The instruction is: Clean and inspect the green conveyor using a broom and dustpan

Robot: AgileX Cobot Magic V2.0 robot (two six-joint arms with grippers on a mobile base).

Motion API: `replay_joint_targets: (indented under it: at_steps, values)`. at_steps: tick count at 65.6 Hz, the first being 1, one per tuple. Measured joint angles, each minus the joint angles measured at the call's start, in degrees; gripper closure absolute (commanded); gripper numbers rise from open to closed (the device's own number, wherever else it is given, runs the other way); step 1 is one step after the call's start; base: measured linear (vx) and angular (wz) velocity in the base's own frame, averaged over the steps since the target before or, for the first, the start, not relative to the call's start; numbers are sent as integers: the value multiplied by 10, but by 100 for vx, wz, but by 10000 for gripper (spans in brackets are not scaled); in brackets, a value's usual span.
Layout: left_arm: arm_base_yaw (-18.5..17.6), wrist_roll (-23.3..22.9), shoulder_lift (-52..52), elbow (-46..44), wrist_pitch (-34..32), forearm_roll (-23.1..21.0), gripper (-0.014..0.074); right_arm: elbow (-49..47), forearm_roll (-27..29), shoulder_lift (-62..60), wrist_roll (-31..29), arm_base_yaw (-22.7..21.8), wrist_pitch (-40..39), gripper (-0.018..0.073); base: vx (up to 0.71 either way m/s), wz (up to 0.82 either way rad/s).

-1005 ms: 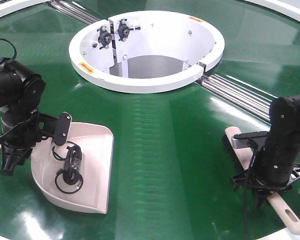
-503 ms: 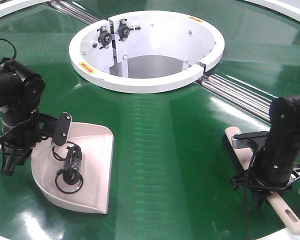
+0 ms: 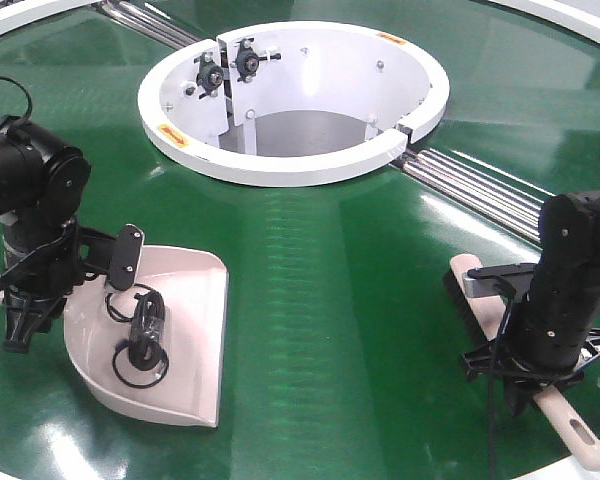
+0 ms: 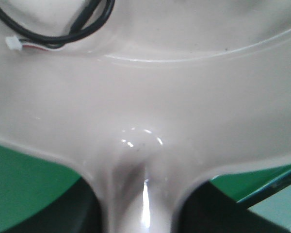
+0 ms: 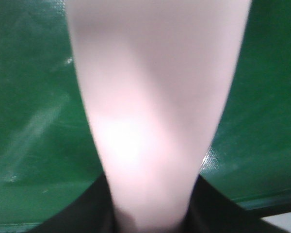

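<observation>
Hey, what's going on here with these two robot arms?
Two arms are set up to sweep the green conveyor. The left gripper holds the dustpan by its handle, with the pan flat on the conveyor and a coiled black cable lying in it. The right gripper grips the broom by its handle, with the brush down on the conveyor near the metal rollers.

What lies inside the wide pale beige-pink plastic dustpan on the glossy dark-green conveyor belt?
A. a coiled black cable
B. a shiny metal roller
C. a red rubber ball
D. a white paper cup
A: a coiled black cable rests on the floor of the pale beige-pink plastic dustpan, and the left wrist view shows its loop ending in a small white connector.
</observation>
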Motion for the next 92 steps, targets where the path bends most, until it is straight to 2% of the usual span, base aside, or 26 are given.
replay_joint_targets:
  at_steps: [13,25,53,62,72,92]
  values:
    - [0,-19,0,0,4,-3,584,0,0,0,0,0,1,474,0,0]
    - [0,-24,0,0,4,-4,520,0,0,0,0,0,1,402,0,0]
    - [0,-36,0,0,-2,-14,207,0,0,0,-1,0,1,174,0,0]
    - [0,-39,0,0,-3,-22,140,0,0,0,-1,0,1,123,0,0]
    - [0,-40,-2,0,-5,-39,121,0,0,-8,-1,0,-3,94,0,0]
    - [0,-40,-41,0,1,-77,121,0,-3,-90,-1,0,-10,92,0,0]
